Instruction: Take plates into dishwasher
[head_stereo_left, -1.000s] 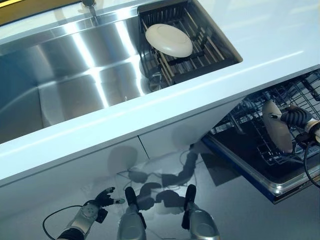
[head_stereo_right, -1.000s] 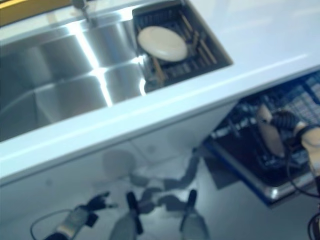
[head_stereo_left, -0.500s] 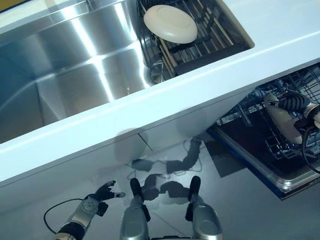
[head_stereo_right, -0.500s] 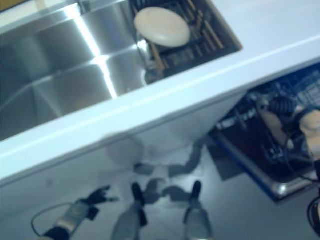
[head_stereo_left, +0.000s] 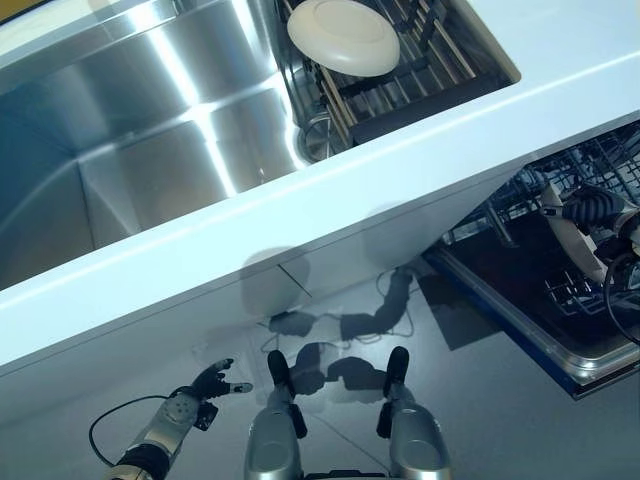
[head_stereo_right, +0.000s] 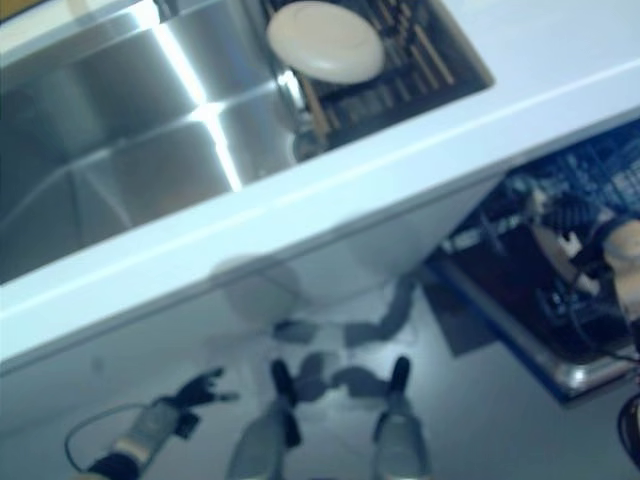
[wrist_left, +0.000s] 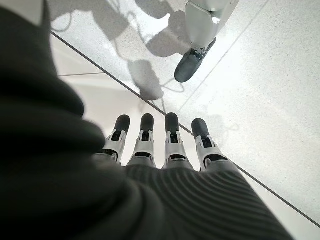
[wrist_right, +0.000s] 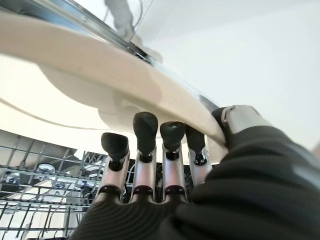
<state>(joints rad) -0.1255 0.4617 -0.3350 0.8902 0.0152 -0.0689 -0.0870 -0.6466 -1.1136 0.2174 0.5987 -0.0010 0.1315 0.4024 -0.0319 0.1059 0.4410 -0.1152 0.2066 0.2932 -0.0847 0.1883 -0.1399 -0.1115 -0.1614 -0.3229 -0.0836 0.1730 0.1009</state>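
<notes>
A cream plate (head_stereo_left: 343, 37) lies on the black drying rack (head_stereo_left: 420, 90) inside the sink. A second cream plate (head_stereo_left: 572, 235) stands nearly edge-on over the wire rack (head_stereo_left: 585, 300) of the pulled-out dishwasher, at the right. My right hand (head_stereo_left: 592, 208) is shut on it. In the right wrist view the fingers (wrist_right: 142, 150) curl under the plate (wrist_right: 100, 85) and the thumb presses on its rim. My left hand (head_stereo_left: 195, 395) hangs low by the floor at the lower left, open with straight fingers (wrist_left: 172, 140), holding nothing.
A steel sink (head_stereo_left: 150, 150) is set in the white counter (head_stereo_left: 400, 160), whose front edge overhangs the dishwasher. The dishwasher's steel-rimmed open door (head_stereo_left: 560, 345) sticks out over the grey floor (wrist_left: 260, 75) at the right.
The view has shifted. The plate in my right hand has turned slightly and come lower among the rack wires. The left hand stays put.
</notes>
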